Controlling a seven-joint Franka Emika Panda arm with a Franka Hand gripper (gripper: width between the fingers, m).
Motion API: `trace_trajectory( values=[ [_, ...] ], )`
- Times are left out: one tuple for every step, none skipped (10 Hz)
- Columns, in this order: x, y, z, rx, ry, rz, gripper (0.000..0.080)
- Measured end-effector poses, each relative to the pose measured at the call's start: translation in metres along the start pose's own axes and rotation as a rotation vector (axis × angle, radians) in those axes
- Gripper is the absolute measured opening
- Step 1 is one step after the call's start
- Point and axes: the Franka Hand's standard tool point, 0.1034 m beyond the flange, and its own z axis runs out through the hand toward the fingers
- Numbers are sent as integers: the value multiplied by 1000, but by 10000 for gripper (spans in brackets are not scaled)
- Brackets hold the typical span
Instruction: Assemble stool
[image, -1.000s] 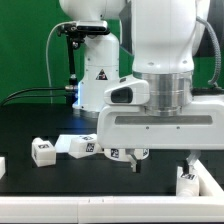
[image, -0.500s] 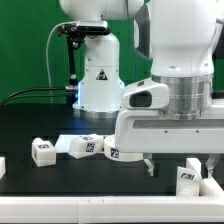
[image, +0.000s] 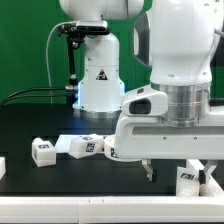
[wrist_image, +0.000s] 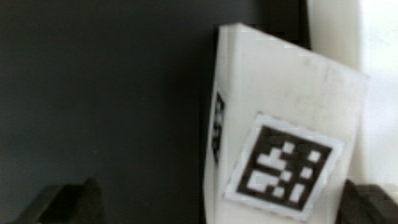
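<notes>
Over the last second the arm slid toward the exterior view's right, and in the last half second it barely budged. Jaws were apart: the dark fingertips (wrist_image: 63, 205) of the white two-finger gripper (wrist_image: 217, 205) sat wide on either side in the wrist view, with nothing pinched. Below the gap lay a short chunky white plastic leg (wrist_image: 294, 90) of the stool. One black-and-white square tag faced the camera and another showed on its side face. It lay nearly square across the line between the fingers, and I couldn't tell whether either finger touched it.

From the exterior view, that leg was down on the black table (image: 30, 125) near the view's right edge, low between the fingers, with one finger just beside it. A second leg (image: 85, 147) and a third leg (image: 42, 152) lay on the table too, near each other and well off toward that view's left, tags showing. Behind it all stood the white robot base (image: 97, 75), with black cables (image: 30, 94) running off to the view's left.
</notes>
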Motion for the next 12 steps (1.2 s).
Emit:
trace_trajectory(
  values=[
    [1,6,1,-2,4,-19,649],
    [0,14,2,-4,0,-34,649],
    [0,18,2,-5,-3,-31,649],
    [-1,16,3,-4,-3,-34,649],
    [-1,16,3,-4,-3,-34,649],
    [-1,16,3,-4,-3,-34,535],
    [-1,16,3,-4,-3,-34,399],
    [-1,16,3,-4,-3,-34,399],
    [-1,16,3,-4,-3,-34,320],
    [-1,16,2,-4,-3,-34,320],
    [-1,15,-5,-2,-7,-35,320],
    [-5,14,-20,3,-7,-42,320]
  ],
)
